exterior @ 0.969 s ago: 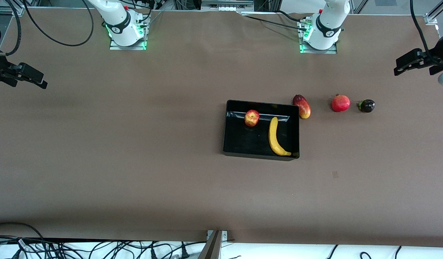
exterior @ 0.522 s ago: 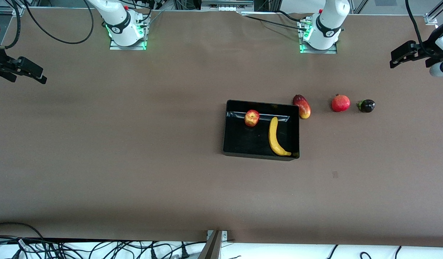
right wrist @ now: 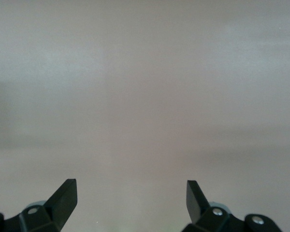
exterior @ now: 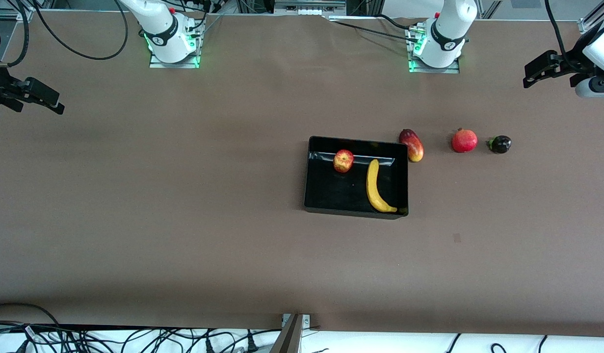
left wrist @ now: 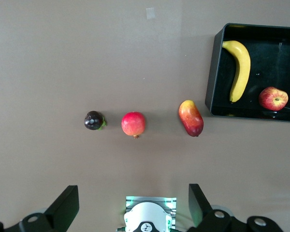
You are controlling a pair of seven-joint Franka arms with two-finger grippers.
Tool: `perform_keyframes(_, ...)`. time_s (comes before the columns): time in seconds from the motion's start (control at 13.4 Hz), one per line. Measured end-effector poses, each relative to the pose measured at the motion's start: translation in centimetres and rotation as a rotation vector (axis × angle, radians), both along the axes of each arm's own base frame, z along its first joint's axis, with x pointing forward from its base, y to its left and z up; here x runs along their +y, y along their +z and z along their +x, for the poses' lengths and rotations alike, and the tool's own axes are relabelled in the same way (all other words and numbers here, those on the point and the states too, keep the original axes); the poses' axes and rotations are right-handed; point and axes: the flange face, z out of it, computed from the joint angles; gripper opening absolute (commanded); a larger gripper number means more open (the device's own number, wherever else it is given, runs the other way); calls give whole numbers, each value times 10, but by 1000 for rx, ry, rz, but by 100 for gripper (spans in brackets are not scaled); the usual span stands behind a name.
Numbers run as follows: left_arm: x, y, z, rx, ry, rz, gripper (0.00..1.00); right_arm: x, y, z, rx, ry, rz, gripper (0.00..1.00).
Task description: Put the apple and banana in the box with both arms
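The black box (exterior: pixel 311 176) stands near the table's middle. The red-yellow apple (exterior: pixel 343 161) and the yellow banana (exterior: pixel 375 187) both lie inside it; they also show in the left wrist view, the apple (left wrist: pixel 273 98), the banana (left wrist: pixel 238 67) and the box (left wrist: pixel 213 77). My left gripper (exterior: pixel 530 78) is open and empty, raised over the table's edge at the left arm's end. My right gripper (exterior: pixel 54 105) is open and empty, raised over the right arm's end of the table; its wrist view shows only bare table between the fingertips (right wrist: pixel 63 195).
A red-yellow mango (exterior: pixel 411 145) lies just beside the box toward the left arm's end. A red pomegranate (exterior: pixel 464 140) and a dark mangosteen (exterior: pixel 500 144) lie in a row farther that way. The arm bases (exterior: pixel 436 46) stand along the table's back edge.
My left gripper has drawn back toward the robots' edge of the table. My right gripper has shifted slightly the same way. The fruits and box have not moved.
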Motion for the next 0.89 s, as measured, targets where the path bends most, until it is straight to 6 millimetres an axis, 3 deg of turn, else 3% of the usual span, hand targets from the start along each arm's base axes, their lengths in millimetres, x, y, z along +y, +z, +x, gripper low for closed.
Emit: perform_keyframes(0.89,-5,-3,3,0,2,-31,100,0,-5,2,9,1,1,100)
